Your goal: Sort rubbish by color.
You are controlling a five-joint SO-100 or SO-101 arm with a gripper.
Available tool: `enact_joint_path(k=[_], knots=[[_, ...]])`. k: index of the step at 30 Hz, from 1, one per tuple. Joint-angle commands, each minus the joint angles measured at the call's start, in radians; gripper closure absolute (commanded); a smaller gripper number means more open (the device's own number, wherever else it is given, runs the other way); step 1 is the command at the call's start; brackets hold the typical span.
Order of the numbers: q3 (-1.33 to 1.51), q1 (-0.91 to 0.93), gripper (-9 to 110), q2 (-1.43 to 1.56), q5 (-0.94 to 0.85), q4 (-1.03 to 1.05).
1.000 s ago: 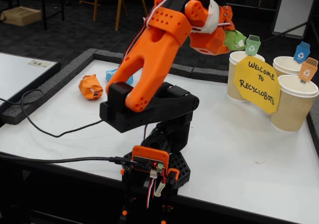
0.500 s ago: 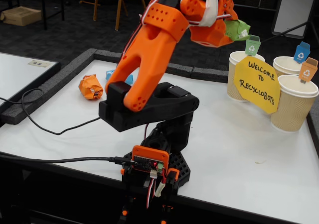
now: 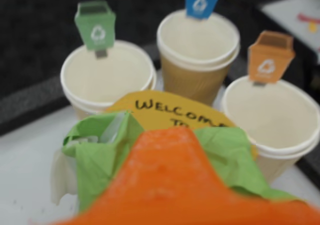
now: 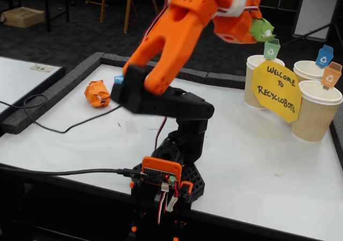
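My gripper (image 4: pixel 257 27) is shut on a green crumpled paper wad (image 4: pixel 262 29) and holds it high in the air, just above the cup with the green tag (image 4: pixel 256 64). In the wrist view the green wad (image 3: pixel 100 155) bulges around my orange finger (image 3: pixel 170 180), in front of the green-tagged cup (image 3: pixel 107 80). An orange paper wad (image 4: pixel 97 93) lies on the white table at the far left. A light blue wad (image 4: pixel 118 79) peeks out beside it, mostly hidden behind my arm.
Three beige cups stand together at the right: green tag, blue tag (image 4: pixel 326 54) (image 3: pixel 197 50) and orange tag (image 4: pixel 316 110) (image 3: pixel 275 115). A yellow "Welcome to Recyclobots" sign (image 4: pixel 276 90) leans on them. A black cable (image 4: pixel 48 128) crosses the table (image 4: pixel 257 160).
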Motion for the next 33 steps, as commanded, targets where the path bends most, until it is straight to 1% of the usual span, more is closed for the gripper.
enact_joint_path(k=[1,11,19,24,33], knots=[[-0.186,-0.015,101,-0.195,-0.018,-0.071],[-0.517,-0.025,101,-0.663,-0.021,-0.103],[-0.801,-0.057,101,-0.923,-0.021,-0.086],[-0.870,-0.097,101,-0.983,-0.021,-0.084],[-0.864,-0.121,101,-1.000,-0.021,-0.081]])
